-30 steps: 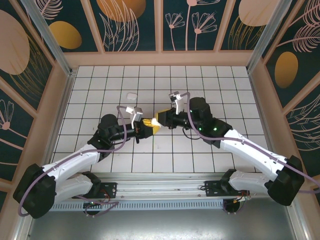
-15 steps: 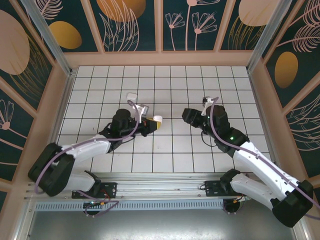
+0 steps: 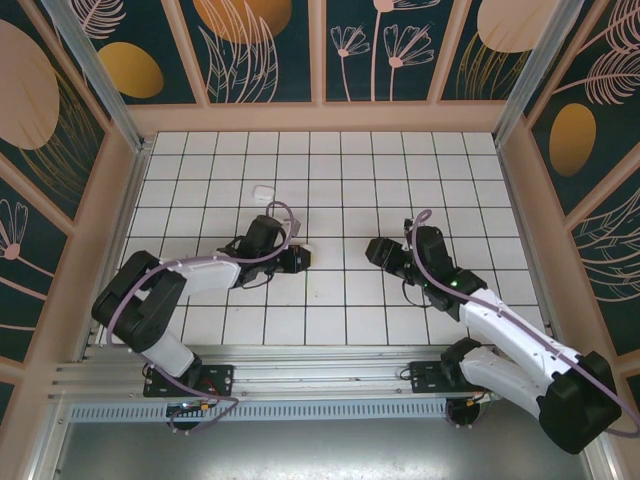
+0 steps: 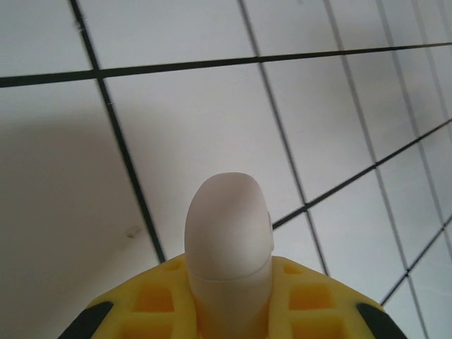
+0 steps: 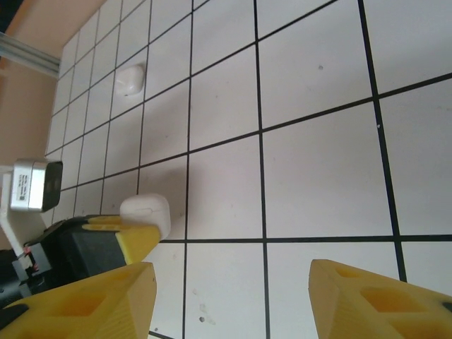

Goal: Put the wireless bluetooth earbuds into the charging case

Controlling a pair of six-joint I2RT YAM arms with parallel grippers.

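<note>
White and glossy, a rounded charging case [image 4: 229, 240] is gripped between the yellow fingers [image 4: 304, 300] of the left end effector [image 3: 298, 258], whose jaws are drawn narrow around its lower part. The case's domed top is seen projecting past the fingertips, low over the white tiled counter [image 5: 318, 176]; whether it touches the tiles cannot be told. A faint seam runs across the case and its lid appears shut, so what lies inside cannot be told.

To the right of the held case, and apart from it, the right end effector [image 5: 229, 282] is found with its yellow jaws spread wide and nothing gripped, its tips turned toward the case. In the right wrist view a silver wrist camera [image 5: 32, 185] is seen just left of the held case, on the left arm.

A second charging case [image 3: 264, 191] lies alone on the counter, well apart from the held case, beyond it and a little to its left as seen from the arm bases. It is too small for its lid or contents to be judged.
</note>
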